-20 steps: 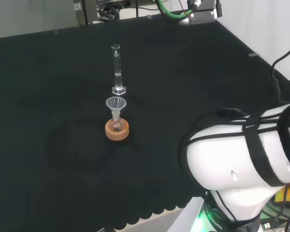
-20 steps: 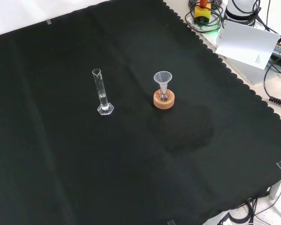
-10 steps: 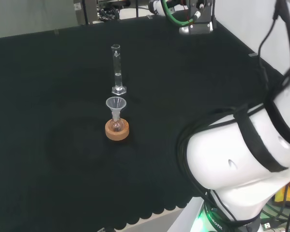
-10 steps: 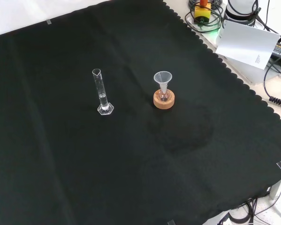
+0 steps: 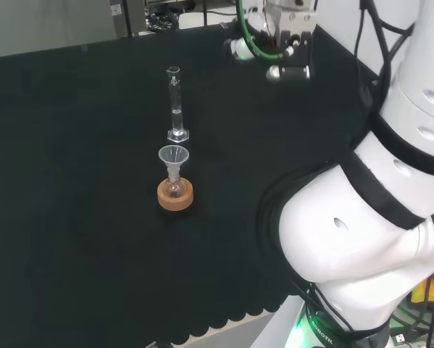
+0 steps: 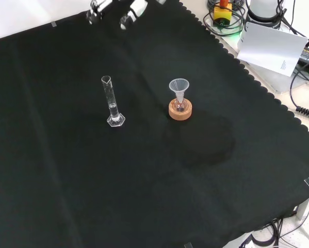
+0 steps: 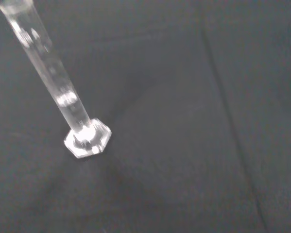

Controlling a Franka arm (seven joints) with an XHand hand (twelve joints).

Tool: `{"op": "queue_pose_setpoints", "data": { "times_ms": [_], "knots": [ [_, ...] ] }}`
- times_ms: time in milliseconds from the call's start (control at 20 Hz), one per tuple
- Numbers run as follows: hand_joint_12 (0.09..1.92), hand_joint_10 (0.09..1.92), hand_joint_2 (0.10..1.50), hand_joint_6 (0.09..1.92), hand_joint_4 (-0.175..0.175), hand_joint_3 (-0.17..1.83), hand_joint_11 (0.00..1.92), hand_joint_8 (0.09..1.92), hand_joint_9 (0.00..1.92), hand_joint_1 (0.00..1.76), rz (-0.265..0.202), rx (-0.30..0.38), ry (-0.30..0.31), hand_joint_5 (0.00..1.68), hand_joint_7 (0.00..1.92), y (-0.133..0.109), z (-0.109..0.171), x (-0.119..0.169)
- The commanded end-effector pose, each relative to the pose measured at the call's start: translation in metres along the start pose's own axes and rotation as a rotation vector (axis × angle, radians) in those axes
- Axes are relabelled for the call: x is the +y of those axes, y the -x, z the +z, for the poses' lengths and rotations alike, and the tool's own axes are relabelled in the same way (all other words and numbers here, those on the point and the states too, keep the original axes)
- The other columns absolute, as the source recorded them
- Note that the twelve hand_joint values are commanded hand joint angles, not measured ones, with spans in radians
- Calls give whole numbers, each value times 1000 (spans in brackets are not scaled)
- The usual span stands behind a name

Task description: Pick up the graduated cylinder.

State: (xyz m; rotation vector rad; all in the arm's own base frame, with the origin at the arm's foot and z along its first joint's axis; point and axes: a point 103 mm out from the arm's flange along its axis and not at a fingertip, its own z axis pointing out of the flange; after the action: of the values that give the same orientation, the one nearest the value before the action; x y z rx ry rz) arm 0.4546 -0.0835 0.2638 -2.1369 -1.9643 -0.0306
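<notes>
The arm's white links (image 5: 390, 181) are lowering and swinging out over the black cloth (image 5: 72, 217) in the head view. The hand (image 6: 131, 10) is coming into the front view's top edge, well apart from the graduated cylinder (image 6: 111, 103).

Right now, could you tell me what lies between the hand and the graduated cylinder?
Nothing: in the front view, bare black cloth separates the hand from the graduated cylinder.

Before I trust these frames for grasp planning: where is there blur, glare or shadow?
Wrist view: the graduated cylinder is soft-edged, with bright glints on its base. Front view: the hand is smeared at the top edge; a faint dark shadow lies on the cloth right of the cork ring.
</notes>
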Motion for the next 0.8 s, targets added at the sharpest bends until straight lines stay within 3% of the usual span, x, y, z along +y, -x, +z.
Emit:
{"op": "queue_pose_setpoints", "data": {
  "times_ms": [50,650,800],
  "knots": [
    [1358,649,1239,87,-20,-155,227,618,343,423,-80,104,45,248,105,-4,42,49],
    [1351,653,1184,87,-25,-175,248,627,359,493,-127,189,7,248,122,-29,94,66],
    [1347,658,1158,87,-34,-175,277,651,437,543,-165,220,71,292,200,-31,101,65]
  ]
}}
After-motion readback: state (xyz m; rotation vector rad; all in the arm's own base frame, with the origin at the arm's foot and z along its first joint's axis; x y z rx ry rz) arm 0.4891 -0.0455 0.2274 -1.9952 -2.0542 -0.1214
